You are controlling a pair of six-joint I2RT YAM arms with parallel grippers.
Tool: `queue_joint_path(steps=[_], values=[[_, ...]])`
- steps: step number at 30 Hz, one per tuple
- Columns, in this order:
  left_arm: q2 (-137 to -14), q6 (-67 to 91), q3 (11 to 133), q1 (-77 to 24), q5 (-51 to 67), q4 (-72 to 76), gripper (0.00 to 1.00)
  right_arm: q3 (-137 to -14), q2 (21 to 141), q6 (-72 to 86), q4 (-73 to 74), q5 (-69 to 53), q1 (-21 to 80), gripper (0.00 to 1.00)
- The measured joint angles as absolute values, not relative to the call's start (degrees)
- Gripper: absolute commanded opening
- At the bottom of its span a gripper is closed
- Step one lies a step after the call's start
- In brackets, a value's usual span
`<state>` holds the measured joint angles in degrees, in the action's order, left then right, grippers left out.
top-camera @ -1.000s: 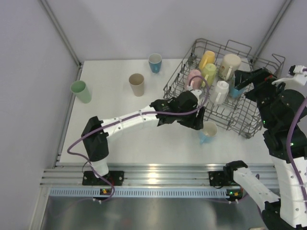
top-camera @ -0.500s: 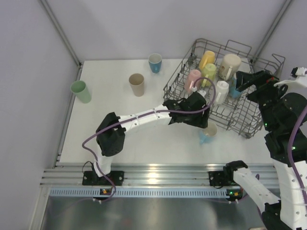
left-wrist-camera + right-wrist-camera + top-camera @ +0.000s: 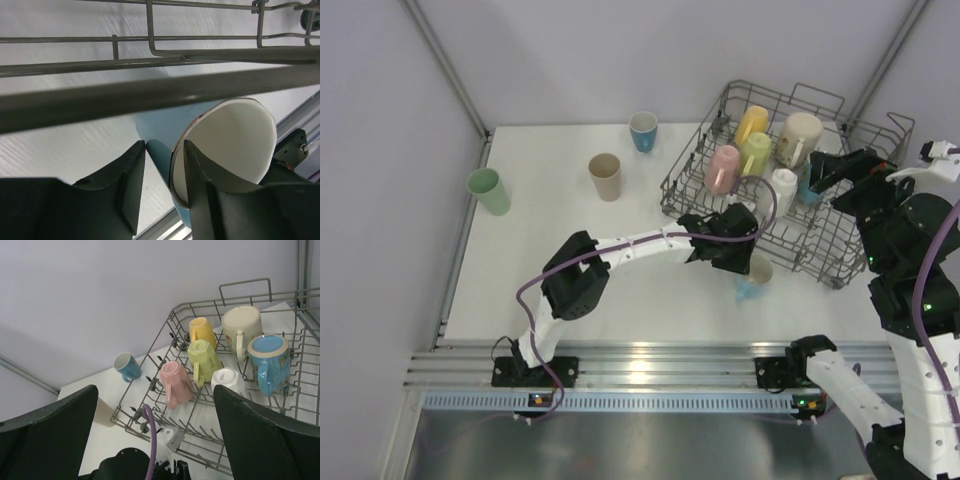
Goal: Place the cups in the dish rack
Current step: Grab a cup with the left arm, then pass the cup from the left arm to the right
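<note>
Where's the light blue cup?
Top view: blue cup stands on the table outside the near edge of the dish rack, left gripper straddling its rim.

Dish rack [image 3: 692, 160]: grey wire, table's [image 3: 540, 230] 2 o'clock.
Racked, bases up: yellow mug [image 3: 202, 331], lime mug [image 3: 204, 359], pink mug [image 3: 176, 381], cream mug [image 3: 241, 330], white mug [image 3: 227, 381], blue mug [image 3: 270, 360].
Upright: mint tumbler [image 3: 489, 190] at 9 o'clock, beige tumbler [image 3: 605, 176] at 11, blue cup [image 3: 643, 130] at 12.
Upright cup [image 3: 752, 275]: light blue, white inside — rack's 6 o'clock.
</note>
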<state>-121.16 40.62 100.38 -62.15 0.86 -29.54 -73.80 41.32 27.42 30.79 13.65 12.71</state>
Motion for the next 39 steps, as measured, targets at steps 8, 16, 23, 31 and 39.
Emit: queue_joint_path(steps=[8, 16, 23, 31, 39], values=[[-121.1, 40.5, 98.9, -62.3, 0.6, -29.8, 0.0, -73.5, 41.4, 27.4, 30.7, 13.0, 12.7, 0.99], [-113.0, 40.8, 89.1, -61.5, 0.4, -30.0, 0.0, -72.5, 42.7, 26.7, 28.4, 1.5, 12.7, 0.99], [-98.5, 41.8, 79.2, -54.8, 5.6, -27.9, 0.0, -68.1, 45.6, 29.2, 22.2, -11.1, 12.7, 0.99], [-83.3, 47.2, 69.6, -39.0, 17.1, -15.4, 0.0, -61.5, 47.3, 33.3, 12.9, -24.9, 12.8, 1.0], [-78.7, 58.6, 65.0, -26.8, 28.1, 1.9, 0.0, -58.6, 48.5, 39.3, 1.3, -35.1, 13.9, 0.97]])
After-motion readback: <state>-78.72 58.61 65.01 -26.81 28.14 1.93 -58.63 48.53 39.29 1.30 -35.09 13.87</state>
